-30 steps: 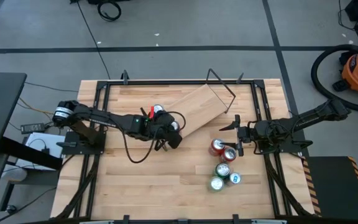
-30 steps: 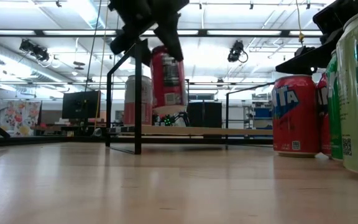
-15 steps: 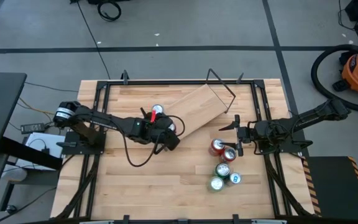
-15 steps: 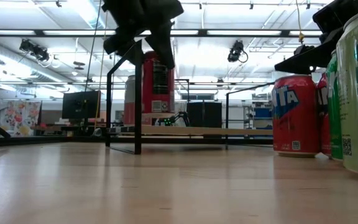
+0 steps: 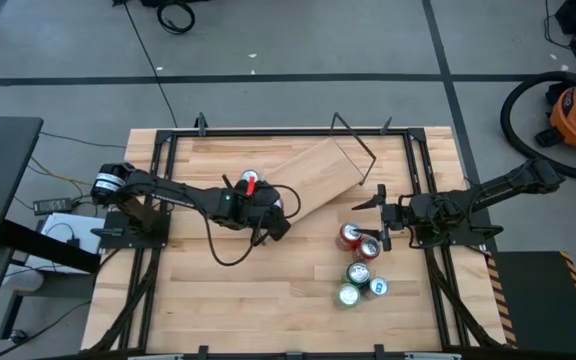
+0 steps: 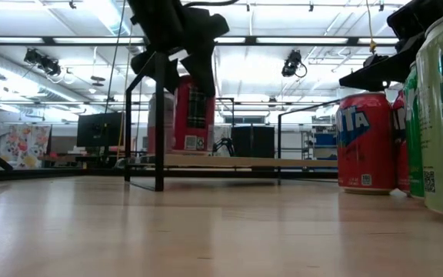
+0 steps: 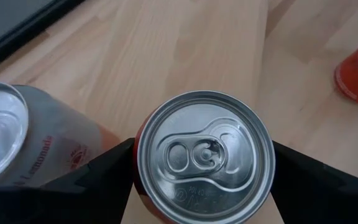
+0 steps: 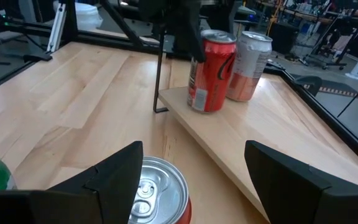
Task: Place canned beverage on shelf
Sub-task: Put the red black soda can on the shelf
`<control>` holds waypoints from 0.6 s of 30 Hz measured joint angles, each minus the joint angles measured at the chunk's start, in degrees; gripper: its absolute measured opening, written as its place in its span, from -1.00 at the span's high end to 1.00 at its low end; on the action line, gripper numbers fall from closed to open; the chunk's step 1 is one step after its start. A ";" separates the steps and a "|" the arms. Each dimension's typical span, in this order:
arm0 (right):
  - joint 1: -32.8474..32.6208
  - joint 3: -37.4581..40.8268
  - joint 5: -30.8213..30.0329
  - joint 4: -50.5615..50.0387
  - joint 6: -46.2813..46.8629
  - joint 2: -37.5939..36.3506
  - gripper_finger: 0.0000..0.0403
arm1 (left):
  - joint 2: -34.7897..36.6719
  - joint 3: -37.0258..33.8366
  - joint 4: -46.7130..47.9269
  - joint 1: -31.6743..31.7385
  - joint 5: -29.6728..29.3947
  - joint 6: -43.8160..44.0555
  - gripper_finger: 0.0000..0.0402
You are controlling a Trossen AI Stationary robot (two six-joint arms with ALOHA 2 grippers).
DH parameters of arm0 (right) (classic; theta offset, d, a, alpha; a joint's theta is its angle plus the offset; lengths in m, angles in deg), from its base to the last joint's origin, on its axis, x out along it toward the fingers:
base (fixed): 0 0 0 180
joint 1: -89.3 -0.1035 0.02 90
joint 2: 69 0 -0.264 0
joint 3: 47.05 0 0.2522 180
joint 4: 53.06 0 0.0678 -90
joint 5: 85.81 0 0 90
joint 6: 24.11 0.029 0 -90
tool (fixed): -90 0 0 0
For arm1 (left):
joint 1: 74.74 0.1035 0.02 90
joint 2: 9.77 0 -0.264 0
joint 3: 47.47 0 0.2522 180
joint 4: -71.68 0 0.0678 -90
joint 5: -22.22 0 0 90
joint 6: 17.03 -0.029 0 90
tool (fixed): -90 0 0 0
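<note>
The shelf [image 5: 313,172] lies slanted at the far middle of the table, a light-wood plank with black rod frames at its ends. A red can [image 6: 193,112] stands upright on the plank's left end, beside a pale can [image 8: 248,58] that also stands on the plank. My left gripper [image 5: 268,206] is above the red can and shut on it. My right gripper [image 5: 379,217] is open at the table's right, over a group of cans, and touches nothing. My left gripper pinches the red can between its two fingers, on opposite sides of the wall just under the top rim [image 7: 139,163]. The fingers [image 7: 98,180] come from above, pointing down. The can is upright with its bottom on the shelf plank [image 8: 229,124].
Several cans stand together on the table at the right: red [image 5: 349,236], green [image 5: 358,273] and blue [image 5: 377,287]. One red can top [image 8: 155,189] lies right under my right gripper. Black frame rails [image 5: 158,190] run along the table's sides.
My left gripper has gone down and a little toward the table's left with the red can. The can hung tilted above the plank and now stands upright on it beside the pale can. The shelf's left end has shifted slightly.
</note>
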 joint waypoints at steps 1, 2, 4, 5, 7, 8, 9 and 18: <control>0.00 0.00 0.02 -0.18 -0.01 0.02 -0.45 | 0.03 0.00 -0.01 0.00 0.42 0.03 -0.59; 0.00 0.00 0.02 -0.12 -0.01 0.09 -0.45 | 0.03 0.00 -0.08 -0.01 0.65 -0.04 -0.59; 0.02 0.00 0.00 0.00 -0.01 0.30 -0.45 | 0.03 0.00 -0.30 -0.02 0.96 -1.16 -0.59; 0.00 0.00 0.02 -0.12 -0.01 0.30 -0.45 | 0.03 0.00 -0.42 -0.02 1.05 -1.90 -0.59; 0.00 0.00 0.09 0.03 -0.01 0.30 -0.45 | 0.06 0.00 -0.56 -0.02 1.42 -3.57 -0.59; 0.00 0.00 0.09 -0.01 -0.01 0.30 -0.45 | 0.06 0.00 -0.67 -0.02 1.81 -4.75 -0.59; 0.00 0.00 0.09 -0.01 -0.01 0.30 -0.45 | 0.06 0.00 -0.71 0.00 2.02 -5.67 -0.59; 0.00 0.00 0.13 0.01 0.01 0.30 -0.45 | 0.17 0.04 -0.91 0.04 3.90 -13.36 -0.59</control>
